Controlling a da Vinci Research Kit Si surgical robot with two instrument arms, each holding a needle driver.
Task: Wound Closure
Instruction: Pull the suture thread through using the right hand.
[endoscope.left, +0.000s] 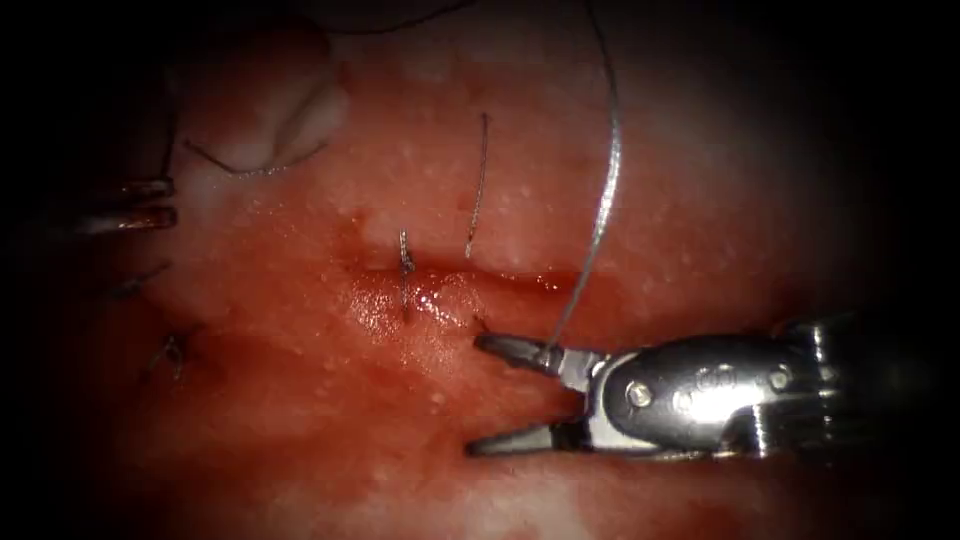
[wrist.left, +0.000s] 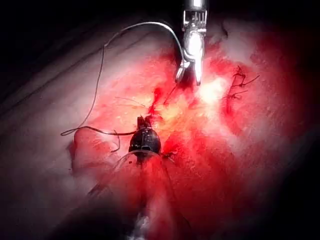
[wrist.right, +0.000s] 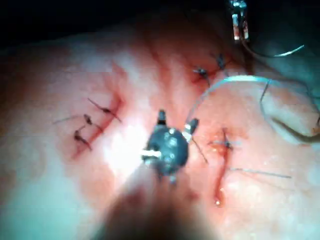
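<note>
The right gripper (endoscope.left: 478, 395), its steel jaws spread wide, is resting just below the cut (endoscope.left: 470, 285); the thread (endoscope.left: 600, 200) is lying against its upper jaw and rising away, gripped by nothing. The left gripper (endoscope.left: 165, 203) is sitting well left, jaws narrow, contents unclear. A knotted stitch (endoscope.left: 405, 265) is crossing the glistening tissue (endoscope.left: 700, 200). No needle is identifiable.

Your right tool (endoscope.left: 480, 395) has dark, tapered jaws on a polished silver wrist with round rivets and a ribbed collar. Your left tool (endoscope.left: 125, 215) shows two slim, dull metallic jaws.
</note>
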